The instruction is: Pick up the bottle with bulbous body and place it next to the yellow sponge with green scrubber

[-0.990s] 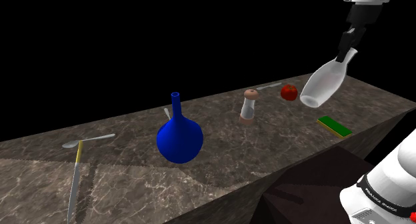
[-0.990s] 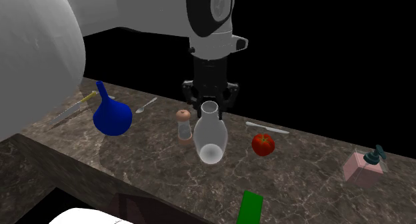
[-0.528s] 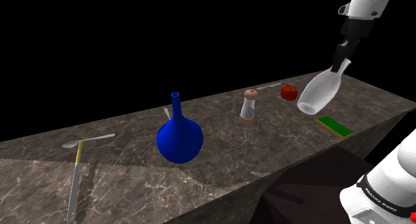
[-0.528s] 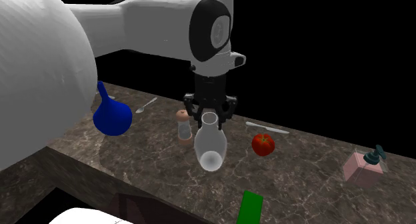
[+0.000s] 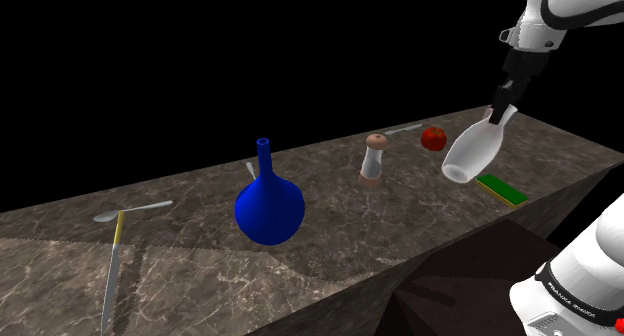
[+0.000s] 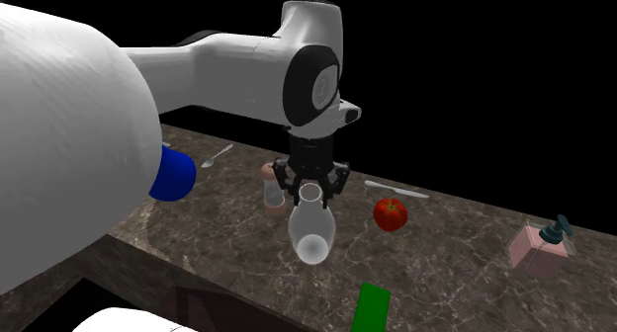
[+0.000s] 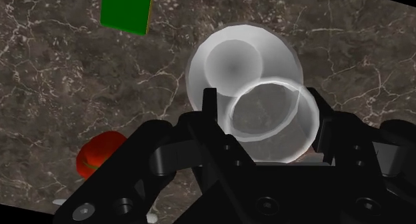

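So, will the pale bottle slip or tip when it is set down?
The bottle hangs tilted from the gripper, clasped only at its narrow neck, so it may swing or slip. Its smooth, see-through wall looks slippery, perhaps fragile. Its wide base should stand steadily.

Stone counter point(image 5: 330, 259) (dark, veined), blue flask point(image 5: 269, 210), shaker point(image 5: 374, 161), green sponge point(image 5: 501, 188)

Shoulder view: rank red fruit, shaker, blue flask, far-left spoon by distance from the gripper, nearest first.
1. Red fruit, just left of the gripper holding the clear bottle.
2. Shaker, mid-counter.
3. Blue flask, further left.
4. Spoon, far left end.
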`<state>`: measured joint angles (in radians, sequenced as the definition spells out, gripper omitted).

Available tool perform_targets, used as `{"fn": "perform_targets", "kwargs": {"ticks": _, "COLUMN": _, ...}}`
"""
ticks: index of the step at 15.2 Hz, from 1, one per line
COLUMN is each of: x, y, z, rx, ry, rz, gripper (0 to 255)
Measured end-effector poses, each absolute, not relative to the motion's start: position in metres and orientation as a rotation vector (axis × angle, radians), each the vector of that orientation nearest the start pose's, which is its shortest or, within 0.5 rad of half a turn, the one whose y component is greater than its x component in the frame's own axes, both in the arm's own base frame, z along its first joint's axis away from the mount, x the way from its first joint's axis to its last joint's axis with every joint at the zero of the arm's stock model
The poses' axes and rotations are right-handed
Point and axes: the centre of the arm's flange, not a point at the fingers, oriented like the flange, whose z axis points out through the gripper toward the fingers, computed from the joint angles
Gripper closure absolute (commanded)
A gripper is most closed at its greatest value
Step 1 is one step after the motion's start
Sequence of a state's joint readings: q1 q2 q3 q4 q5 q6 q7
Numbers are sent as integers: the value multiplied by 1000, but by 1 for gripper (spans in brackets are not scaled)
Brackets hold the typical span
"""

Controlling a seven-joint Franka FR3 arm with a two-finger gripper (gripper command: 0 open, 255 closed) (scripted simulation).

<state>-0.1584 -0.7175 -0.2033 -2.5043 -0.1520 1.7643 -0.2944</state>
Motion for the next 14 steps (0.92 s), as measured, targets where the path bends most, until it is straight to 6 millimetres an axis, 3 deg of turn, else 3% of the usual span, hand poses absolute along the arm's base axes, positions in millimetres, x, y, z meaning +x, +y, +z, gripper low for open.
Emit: {"fn": "perform_targets", "kwargs": {"ticks": 14, "x": 308, "y": -139, "z": 437, "rx": -3147, "ry": -25, "rz": 53, "gripper": 255}}
